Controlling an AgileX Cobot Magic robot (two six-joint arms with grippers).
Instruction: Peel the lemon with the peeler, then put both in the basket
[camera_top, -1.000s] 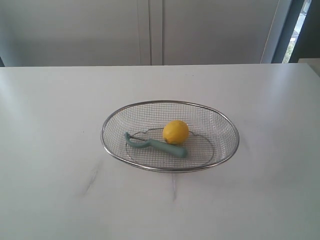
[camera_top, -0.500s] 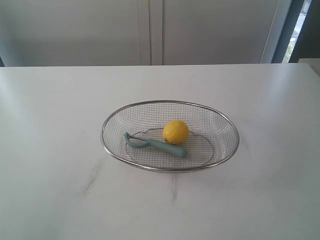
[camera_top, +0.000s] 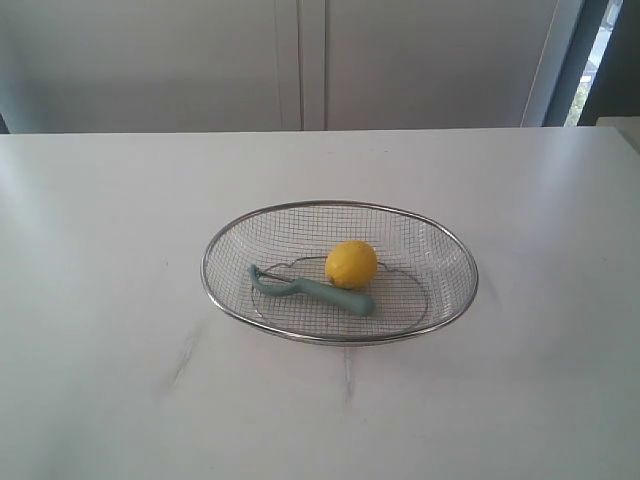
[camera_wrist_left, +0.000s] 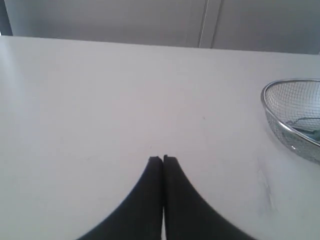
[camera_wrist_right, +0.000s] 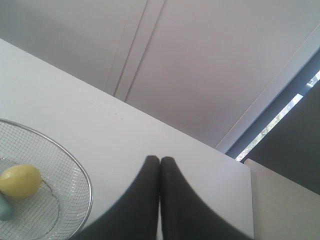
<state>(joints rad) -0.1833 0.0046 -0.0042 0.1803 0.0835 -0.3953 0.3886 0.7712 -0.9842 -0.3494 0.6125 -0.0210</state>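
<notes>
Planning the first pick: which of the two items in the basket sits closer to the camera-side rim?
The teal peeler: it lies lengthwise in front of the round yellow lemon, nearer the basket's front rim.

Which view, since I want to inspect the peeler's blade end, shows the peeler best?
The exterior view: the peeler lies whole in the basket, head to handle, beside the lemon. The left wrist view shows only a teal trace through the mesh; the right wrist view only a teal bit at the picture's edge.

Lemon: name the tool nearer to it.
Right, probably. The right tool hangs high above the table, lemon in view; the left tool sits farther off, seeing only the basket's edge.
</notes>
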